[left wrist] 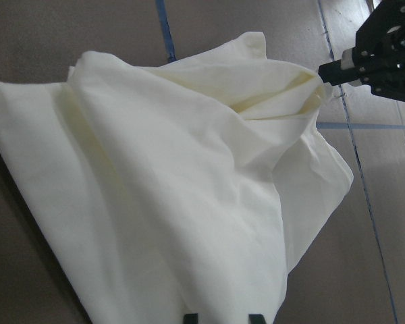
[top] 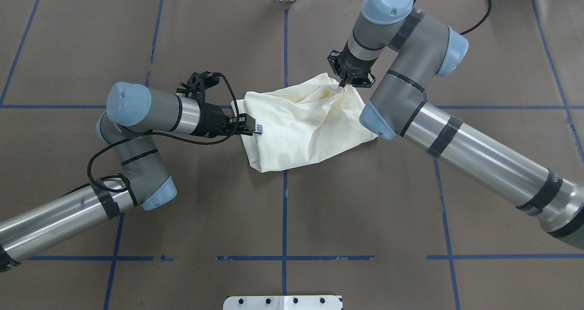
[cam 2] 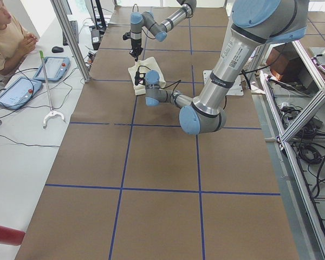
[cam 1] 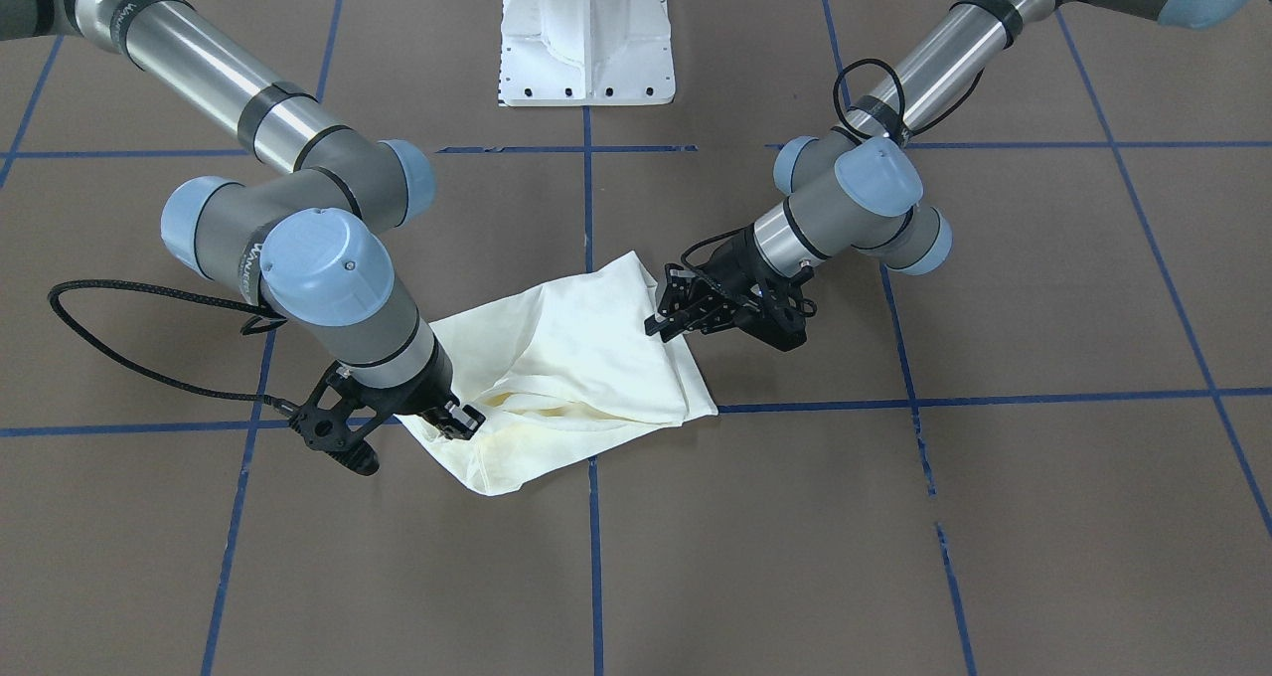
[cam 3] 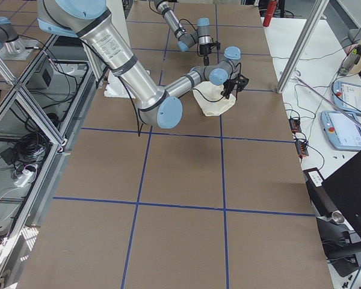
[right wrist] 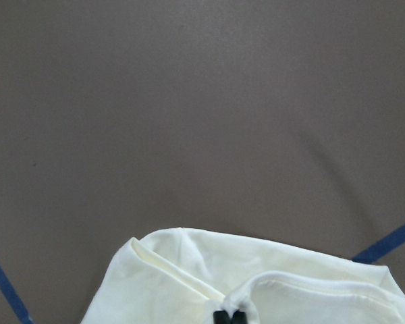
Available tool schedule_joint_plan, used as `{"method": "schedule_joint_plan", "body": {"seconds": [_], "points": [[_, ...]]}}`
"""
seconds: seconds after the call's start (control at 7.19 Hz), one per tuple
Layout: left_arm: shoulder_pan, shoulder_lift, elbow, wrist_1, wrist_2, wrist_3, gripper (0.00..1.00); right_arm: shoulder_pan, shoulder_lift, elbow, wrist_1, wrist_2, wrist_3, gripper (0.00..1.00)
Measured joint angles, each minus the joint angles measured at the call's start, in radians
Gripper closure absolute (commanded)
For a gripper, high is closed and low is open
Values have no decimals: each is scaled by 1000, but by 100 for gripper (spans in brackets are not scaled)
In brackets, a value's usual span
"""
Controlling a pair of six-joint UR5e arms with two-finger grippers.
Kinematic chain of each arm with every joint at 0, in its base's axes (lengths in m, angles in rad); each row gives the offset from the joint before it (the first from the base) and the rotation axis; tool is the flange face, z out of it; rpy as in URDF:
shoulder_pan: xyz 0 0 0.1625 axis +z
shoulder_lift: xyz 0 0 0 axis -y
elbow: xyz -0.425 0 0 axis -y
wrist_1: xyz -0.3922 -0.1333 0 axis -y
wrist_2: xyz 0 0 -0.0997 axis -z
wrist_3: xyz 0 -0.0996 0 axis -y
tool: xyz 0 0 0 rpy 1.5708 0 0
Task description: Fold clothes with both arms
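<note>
The cream-white T-shirt (cam 1: 576, 358) lies bunched in a folded heap at the table's middle (top: 301, 123), with its plain side up and the print hidden. My left gripper (top: 253, 128) lies low at the shirt's left edge. In the left wrist view its fingertips (left wrist: 189, 317) stand a little apart with cloth between them. My right gripper (top: 343, 83) is shut on a pinch of fabric at the far corner and holds it up in a small peak. The right wrist view shows the closed fingertips (right wrist: 228, 316) on the cloth (right wrist: 270, 290). The right gripper also shows in the left wrist view (left wrist: 324, 71).
The brown table (top: 182, 200) carries a grid of blue tape lines. The white pedestal base (cam 1: 586, 40) stands at the robot's side. An operator (cam 2: 5, 38) sits with tablets beyond the table's far edge.
</note>
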Motion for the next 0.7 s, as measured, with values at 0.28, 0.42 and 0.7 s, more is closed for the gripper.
{"method": "schedule_joint_plan", "body": {"seconds": [0.28,0.42,0.7], "points": [[-7,-2,8,-1,-1,0,100,0,-1,0,0,0,-3,100],[-9,1,6,-3,-2,0,100,0,0,0,1,0,-3,100],[-12,28,-34,-12,-7,2,100,0,1,-2,1,0,-4,100]]}}
